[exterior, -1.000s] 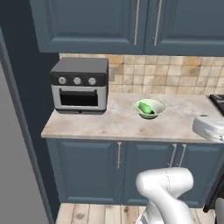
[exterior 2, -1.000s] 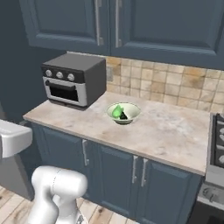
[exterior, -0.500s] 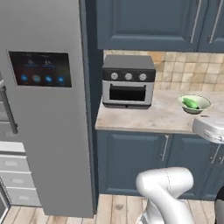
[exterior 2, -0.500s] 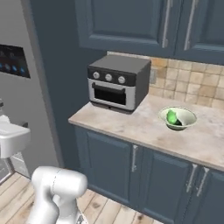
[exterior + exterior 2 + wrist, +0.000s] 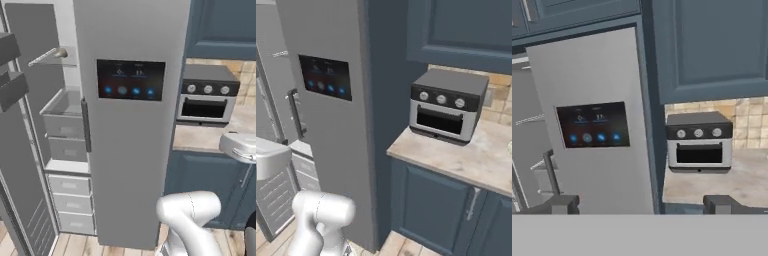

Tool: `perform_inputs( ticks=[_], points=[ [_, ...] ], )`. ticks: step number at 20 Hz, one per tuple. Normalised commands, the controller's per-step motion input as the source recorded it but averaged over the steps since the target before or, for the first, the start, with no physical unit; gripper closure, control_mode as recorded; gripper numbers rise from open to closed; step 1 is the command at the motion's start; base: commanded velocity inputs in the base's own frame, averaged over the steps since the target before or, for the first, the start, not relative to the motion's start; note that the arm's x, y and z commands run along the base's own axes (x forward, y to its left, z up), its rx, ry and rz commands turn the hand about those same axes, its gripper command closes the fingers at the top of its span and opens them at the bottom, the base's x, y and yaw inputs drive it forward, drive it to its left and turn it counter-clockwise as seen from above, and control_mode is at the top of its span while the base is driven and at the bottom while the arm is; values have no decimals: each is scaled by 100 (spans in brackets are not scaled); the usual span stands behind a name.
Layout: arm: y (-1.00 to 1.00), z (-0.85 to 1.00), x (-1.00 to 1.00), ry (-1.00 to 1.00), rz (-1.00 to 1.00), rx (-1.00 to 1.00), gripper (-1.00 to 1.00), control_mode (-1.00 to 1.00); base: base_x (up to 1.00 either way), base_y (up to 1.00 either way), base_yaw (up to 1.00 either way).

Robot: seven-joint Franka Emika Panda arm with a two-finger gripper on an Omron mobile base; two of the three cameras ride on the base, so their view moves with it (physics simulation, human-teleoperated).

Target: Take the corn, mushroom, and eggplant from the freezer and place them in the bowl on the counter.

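I face the tall grey freezer (image 5: 60, 125), its narrow door swung wide so the shelves are reachable; a tiny pale tan-grey mushroom (image 5: 62, 52) sits on the top shelf at eleven o'clock. My two-finger gripper (image 5: 642, 204) is spread wide, holding nothing. At three o'clock, a black toaster oven (image 5: 448, 106) occupies the beige marbled stone counter (image 5: 466, 159).

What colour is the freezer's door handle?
Dark grey, a vertical bar on the freezer's handle; clearest in the left base view.
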Motion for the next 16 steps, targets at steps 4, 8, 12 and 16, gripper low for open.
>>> perform_inputs(
  ticks=[4, 8, 12, 16],
  points=[
    [0, 0, 0, 0, 0, 0, -100, 100, 15, 100, 12],
    [0, 0, 0, 0, 0, 0, -100, 100, 21, 95, 15],
    [0, 0, 0, 0, 0, 0, -100, 100, 25, 51, 16],
    [0, 0, 0, 0, 0, 0, -100, 100, 36, 17, 20]
  ],
)
